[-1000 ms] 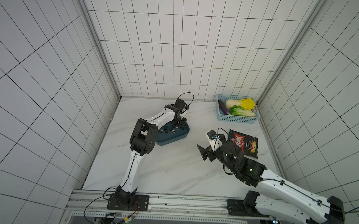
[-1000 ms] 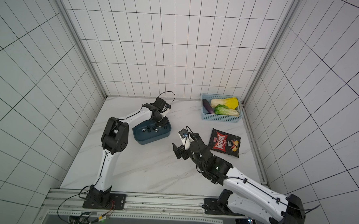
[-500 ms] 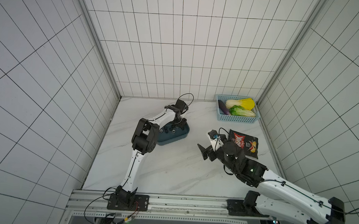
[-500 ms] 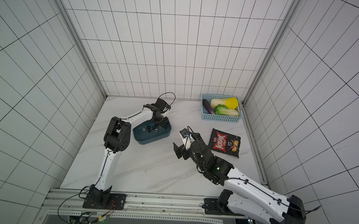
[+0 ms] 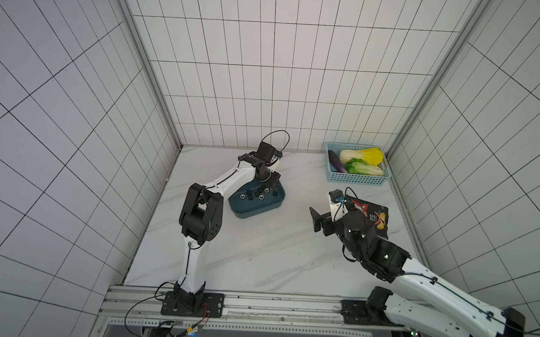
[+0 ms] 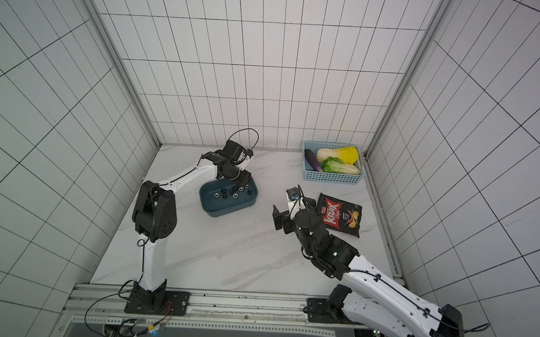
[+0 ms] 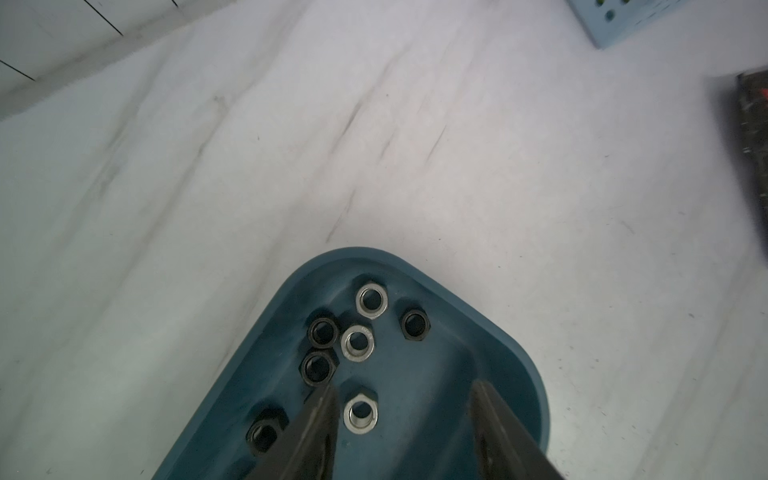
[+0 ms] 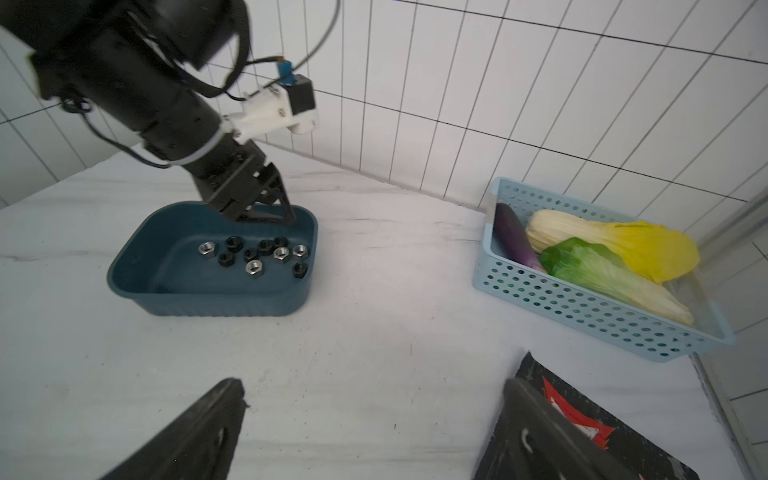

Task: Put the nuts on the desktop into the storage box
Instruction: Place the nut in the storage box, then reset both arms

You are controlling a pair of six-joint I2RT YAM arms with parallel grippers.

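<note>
Several tiny black and silver nuts [image 8: 281,253]

Nuts [image 8: 252,266] black and shiny silver, storage box [image 8: 208,301] dark teal, desktop [image 8: 374,328] white with faint grey veins.

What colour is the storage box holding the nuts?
The storage box is dark teal-blue, plain with no pattern; it shows best in the right wrist view.

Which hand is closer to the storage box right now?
Left. The left hand hangs over the storage box; the right hand is apart from it, over the desktop beside the chip bag.
</note>
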